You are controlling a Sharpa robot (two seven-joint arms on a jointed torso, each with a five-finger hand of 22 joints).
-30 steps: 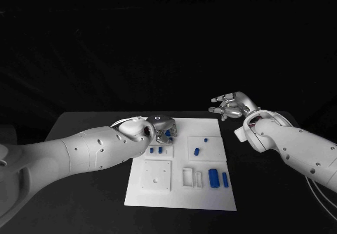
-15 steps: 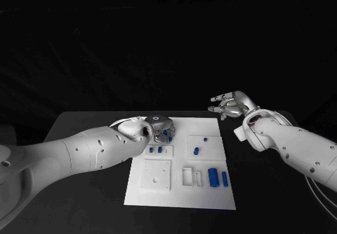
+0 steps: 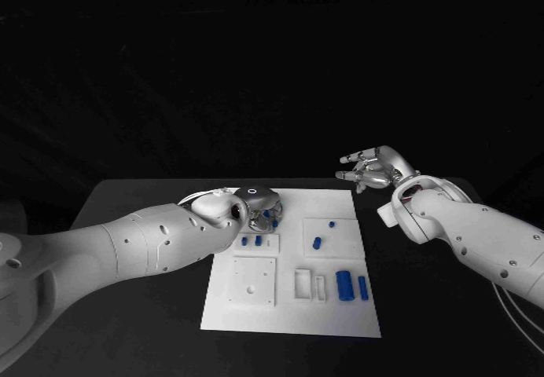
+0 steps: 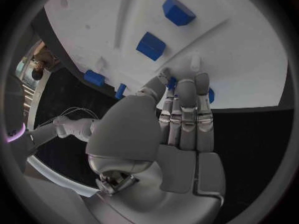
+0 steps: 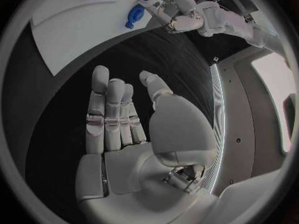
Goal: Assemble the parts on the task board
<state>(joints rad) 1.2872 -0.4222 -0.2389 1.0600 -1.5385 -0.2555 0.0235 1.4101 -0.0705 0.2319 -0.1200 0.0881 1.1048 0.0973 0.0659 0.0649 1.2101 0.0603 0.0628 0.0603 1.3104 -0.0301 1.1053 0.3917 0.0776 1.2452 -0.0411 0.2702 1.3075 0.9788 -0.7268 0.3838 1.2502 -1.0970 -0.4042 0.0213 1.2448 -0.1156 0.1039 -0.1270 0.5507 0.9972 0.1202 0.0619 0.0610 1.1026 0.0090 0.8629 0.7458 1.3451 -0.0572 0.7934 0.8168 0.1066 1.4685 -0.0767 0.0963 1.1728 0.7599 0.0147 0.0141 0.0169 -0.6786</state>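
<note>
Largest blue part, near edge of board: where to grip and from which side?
Judgement: pinch the largest blue part across its long flanks at mid-length, coming straight down. It lies flat lengthwise, with a slimmer blue part beside it, so fingers must fit that gap. The right hand is open.

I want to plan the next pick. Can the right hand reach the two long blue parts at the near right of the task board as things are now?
Probably yes. The right hand is open and raised beyond the task board's far right corner; the two long blue parts lie uncovered, and the left hand works at the far left.
</note>
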